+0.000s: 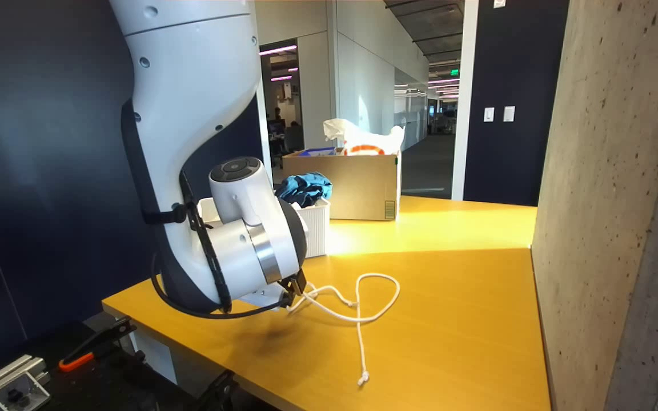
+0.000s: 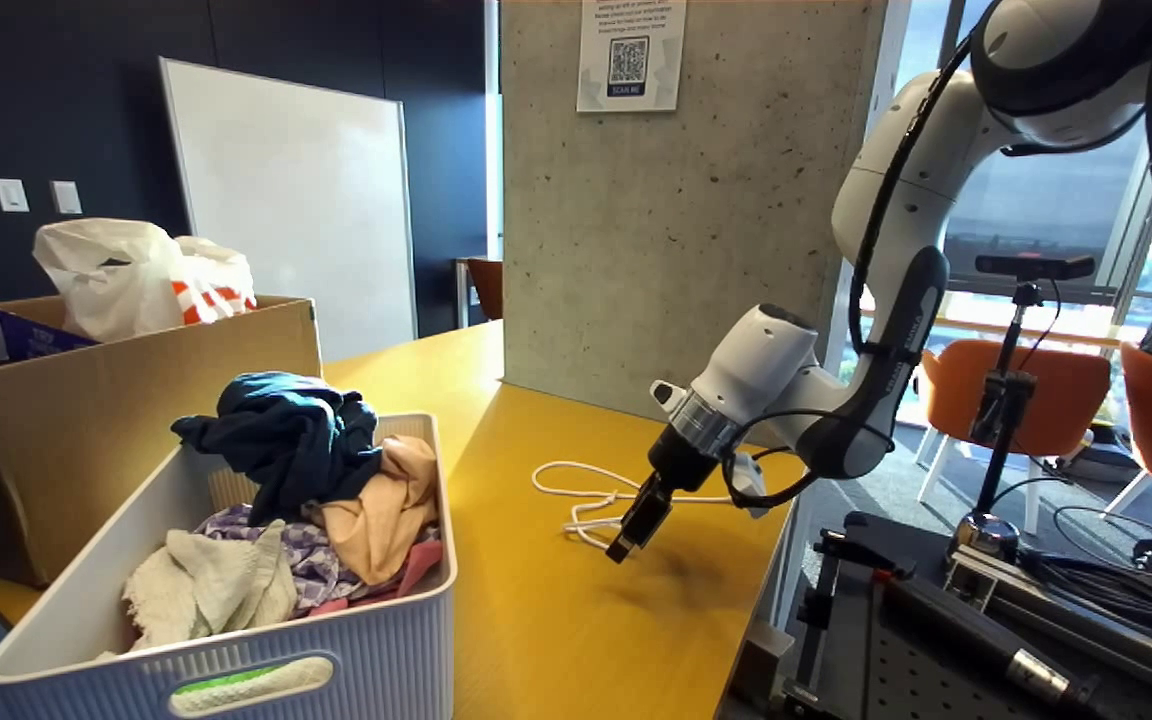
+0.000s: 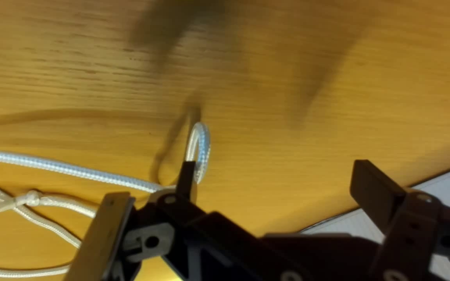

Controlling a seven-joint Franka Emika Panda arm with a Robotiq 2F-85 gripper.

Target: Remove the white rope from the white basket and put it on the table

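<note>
In an exterior view, a bare concrete wall [image 2: 736, 230] stands behind the pincer [image 2: 627, 538] and carries a printed notice [image 2: 629, 55], positioned higher than the pincer. A whiteboard [image 2: 296, 210] is located left of the pincer, in front of a dark wall [image 2: 76, 90]. Windows [image 2: 1046, 225], orange chairs [image 2: 1066, 395] with white legs and grey carpet [image 2: 1091, 480] are located right of the pincer, farther back. In an exterior view, pale wall panels [image 1: 363, 80] and a corridor [image 1: 433, 160] extend beyond the pincer. Pink-tinted ceiling lights [image 1: 449, 87] and a green sign [image 1: 454, 72] glow in the corridor. A band of bright light [image 1: 432, 231] falls beyond the pincer.
</note>
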